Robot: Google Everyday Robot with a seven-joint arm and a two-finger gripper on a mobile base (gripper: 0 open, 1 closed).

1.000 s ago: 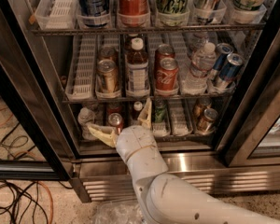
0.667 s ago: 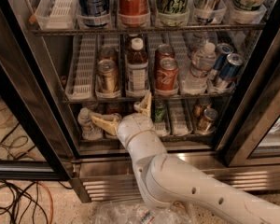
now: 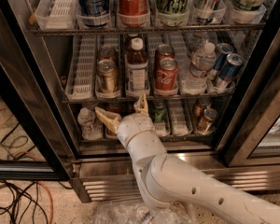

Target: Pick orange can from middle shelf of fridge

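- We spot the orange can (image 3: 107,76) standing untouched in the second lane from the left on the middle shelf (image 3: 81,71) of the fridge (image 3: 35,92); we can't read its label.
- Our hand (image 3: 121,106) hovers just below that shelf's front edge, spread wide and empty, so reach, grasp and lift all remain.
- Further right, the red cans (image 3: 166,74) show Coca-Cola script.

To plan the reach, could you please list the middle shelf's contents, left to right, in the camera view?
White tray, orange can, dark bottle, Coke cans, water bottle, blue cans; the open gripper is below the shelf.
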